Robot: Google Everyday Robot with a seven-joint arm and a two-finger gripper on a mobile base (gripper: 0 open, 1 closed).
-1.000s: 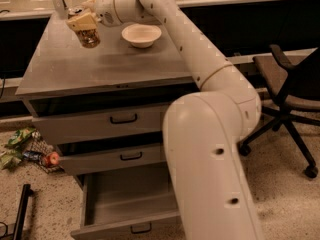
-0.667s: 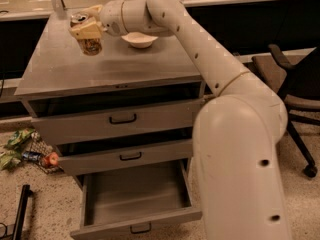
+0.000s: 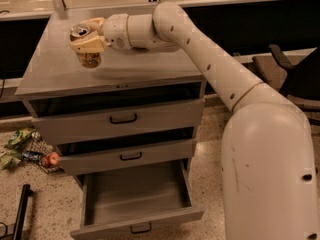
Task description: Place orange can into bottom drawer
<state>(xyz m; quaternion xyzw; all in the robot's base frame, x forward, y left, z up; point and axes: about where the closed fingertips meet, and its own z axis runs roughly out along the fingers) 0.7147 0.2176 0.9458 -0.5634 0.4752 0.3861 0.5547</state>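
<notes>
The orange can [image 3: 90, 60], with its mottled copper label and silver top, hangs just above the left part of the grey cabinet top [image 3: 55, 74]. My gripper [image 3: 81, 39] is shut on the can's upper half, and the arm reaches in from the right. Below, the bottom drawer [image 3: 95, 215] is pulled far out with nothing inside. Its black handle [image 3: 141, 228] shows on the front.
The two upper drawers [image 3: 120, 120] stand slightly ajar. Crumpled wrappers, a small can and a red fruit [image 3: 51, 159] lie on the floor to the cabinet's left. A black bar [image 3: 20, 216] lies at bottom left. A black office chair [image 3: 295, 79] stands at right.
The can has come toward the cabinet's front left in my gripper and still sits at about the same height off the top. The cream bowl seen earlier is now hidden behind the arm.
</notes>
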